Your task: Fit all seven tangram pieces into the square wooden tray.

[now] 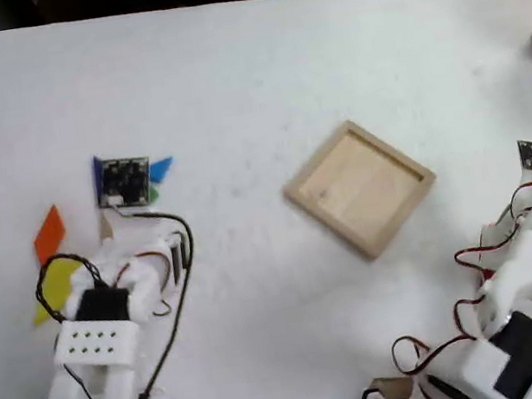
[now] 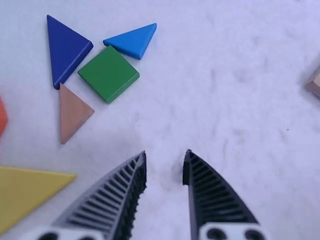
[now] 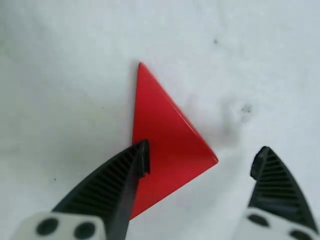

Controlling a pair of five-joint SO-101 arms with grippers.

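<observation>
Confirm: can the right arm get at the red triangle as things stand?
Probably yes. The right gripper hangs open directly above the red triangle, one finger over it, the other past its corner. Nothing else lies near it on the table.

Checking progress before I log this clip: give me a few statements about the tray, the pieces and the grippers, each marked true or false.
1. The wooden tray has no pieces in it. True.
2. The green square lies in the tray. False: it lies on the table.
3. The right gripper is open above the red triangle. True.
4. The left gripper grips the yellow triangle. False: it is open and empty, and the triangle lies flat beside it.
</observation>
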